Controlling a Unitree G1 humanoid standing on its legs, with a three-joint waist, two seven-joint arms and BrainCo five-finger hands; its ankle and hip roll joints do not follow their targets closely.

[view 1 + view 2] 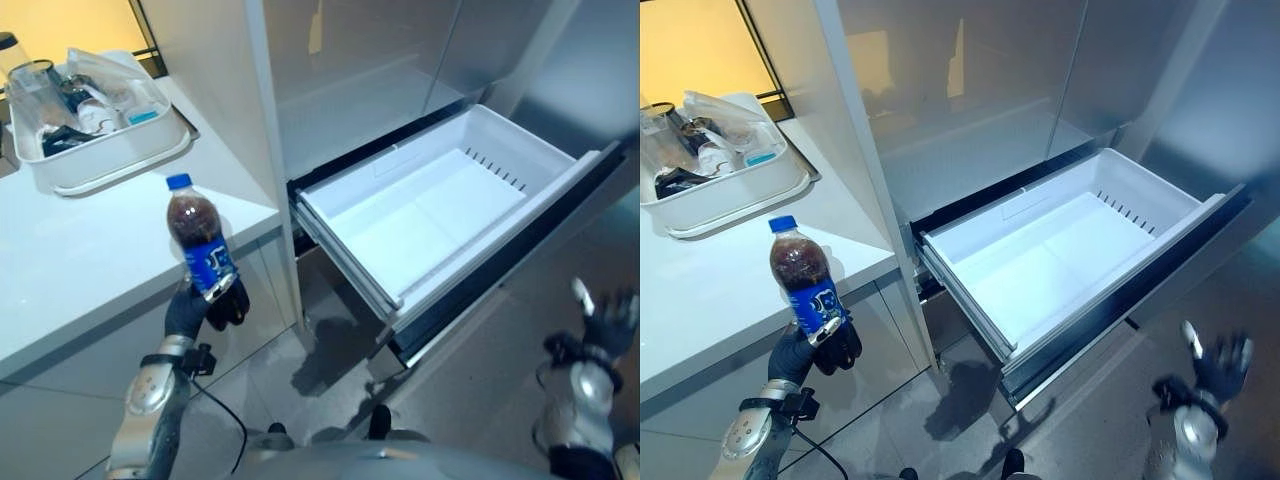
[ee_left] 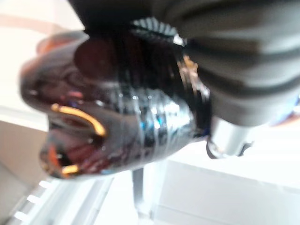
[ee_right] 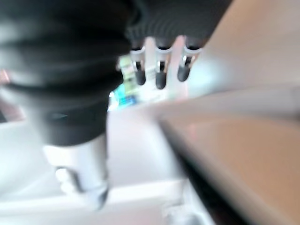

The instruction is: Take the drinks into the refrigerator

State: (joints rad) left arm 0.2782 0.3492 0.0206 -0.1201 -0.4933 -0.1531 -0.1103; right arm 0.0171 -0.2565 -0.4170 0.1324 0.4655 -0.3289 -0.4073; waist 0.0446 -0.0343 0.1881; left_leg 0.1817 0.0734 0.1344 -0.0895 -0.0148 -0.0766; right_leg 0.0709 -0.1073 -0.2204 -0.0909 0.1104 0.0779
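A dark cola bottle with a blue cap and label (image 1: 198, 243) was gripped upright by the left hand (image 1: 205, 305) beside the white counter (image 1: 90, 260). The white pull-out refrigerator drawer (image 1: 440, 205) stood open and empty, so placing remained. The right hand (image 1: 1215, 370) was moving quickly, fingers straight.

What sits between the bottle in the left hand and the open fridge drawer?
In the left eye view, only the counter's corner and bare floor separate the cola bottle, held upright by the left hand, from the empty white drawer.
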